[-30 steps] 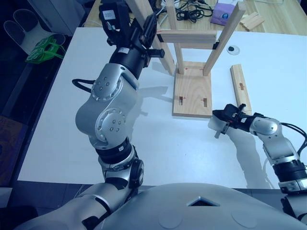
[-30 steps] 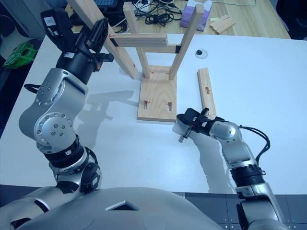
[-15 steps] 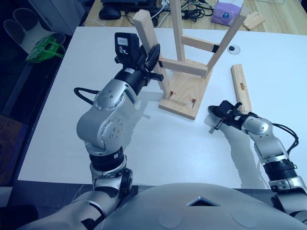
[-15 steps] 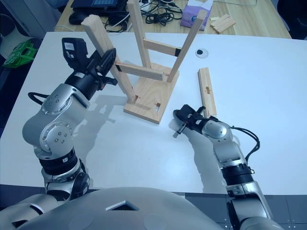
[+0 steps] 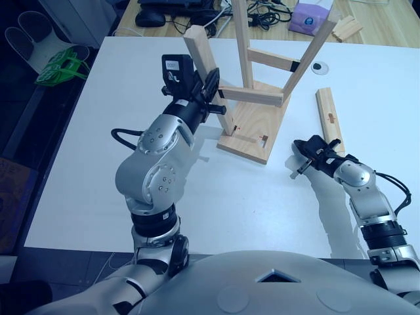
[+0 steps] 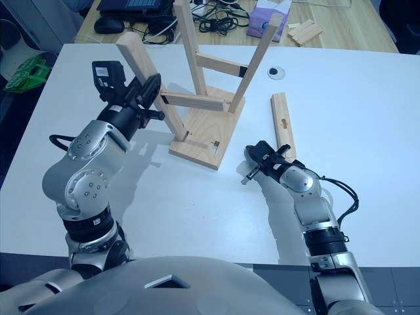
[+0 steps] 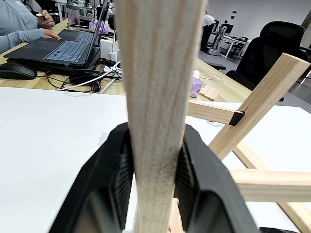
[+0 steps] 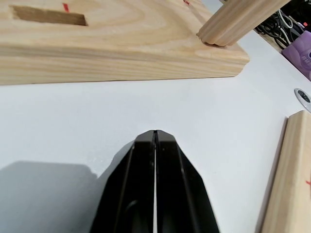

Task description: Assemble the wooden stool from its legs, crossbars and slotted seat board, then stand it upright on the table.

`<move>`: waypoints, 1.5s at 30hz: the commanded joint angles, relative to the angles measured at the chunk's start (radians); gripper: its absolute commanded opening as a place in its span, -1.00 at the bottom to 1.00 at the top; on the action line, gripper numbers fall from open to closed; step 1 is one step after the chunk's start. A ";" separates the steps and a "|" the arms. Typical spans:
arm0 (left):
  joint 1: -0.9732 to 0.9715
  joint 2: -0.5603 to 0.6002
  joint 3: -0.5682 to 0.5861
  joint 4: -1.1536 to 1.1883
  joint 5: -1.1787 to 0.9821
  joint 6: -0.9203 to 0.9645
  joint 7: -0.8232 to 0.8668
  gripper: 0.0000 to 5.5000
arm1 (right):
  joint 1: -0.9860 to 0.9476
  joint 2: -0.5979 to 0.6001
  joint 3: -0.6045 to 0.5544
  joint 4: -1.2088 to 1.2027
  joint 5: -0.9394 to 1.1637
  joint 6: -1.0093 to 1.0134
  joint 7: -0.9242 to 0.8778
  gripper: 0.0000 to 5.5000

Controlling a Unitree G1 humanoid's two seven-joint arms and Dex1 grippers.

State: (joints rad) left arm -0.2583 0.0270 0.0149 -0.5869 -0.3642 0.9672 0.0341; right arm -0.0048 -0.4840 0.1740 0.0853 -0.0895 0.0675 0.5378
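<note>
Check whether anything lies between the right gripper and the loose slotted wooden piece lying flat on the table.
Nothing visible does. The right gripper, shut, is down near the table by the seat board corner. The loose slotted piece lies flat beside it, with only bare white table between them.

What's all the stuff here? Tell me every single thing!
Stool: one, pale wood, upside down, tilted, mid-table.
Loose slotted bar: one, pale wood, flat, right of the stool.
Table: one, white.
Round cap: one, white with a black centre, table's far side.
Tissue box: one, purple, desk behind.
Cables: a tangle, black, desk behind.
Laptop: one, dark, desk behind.
Left gripper: one, black, shut on a stool leg.
Right gripper: one, black, shut, empty, near the stool.
</note>
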 commanded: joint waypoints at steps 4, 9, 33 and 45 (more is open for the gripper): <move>0.006 -0.056 0.009 0.070 0.016 0.071 0.057 -0.63 | 0.011 0.005 0.002 -0.011 -0.013 0.004 -0.005 -1.00; 0.037 -0.032 -0.041 0.073 0.046 -0.002 0.035 -0.63 | 0.019 0.005 0.000 -0.019 -0.018 -0.001 -0.005 -1.00; 0.203 -0.093 -0.185 0.271 0.155 -0.173 0.014 -0.63 | -0.035 -0.045 0.030 0.035 -0.054 -0.083 0.071 -1.00; 0.262 -0.061 -0.251 0.436 0.286 -0.469 0.014 -0.63 | -0.045 -0.044 0.032 0.063 -0.057 -0.110 0.073 -1.00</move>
State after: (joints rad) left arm -0.0634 -0.0312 -0.2697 -0.2871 -0.0769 0.3571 0.0233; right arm -0.0391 -0.5205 0.2061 0.1479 -0.1448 -0.0382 0.6002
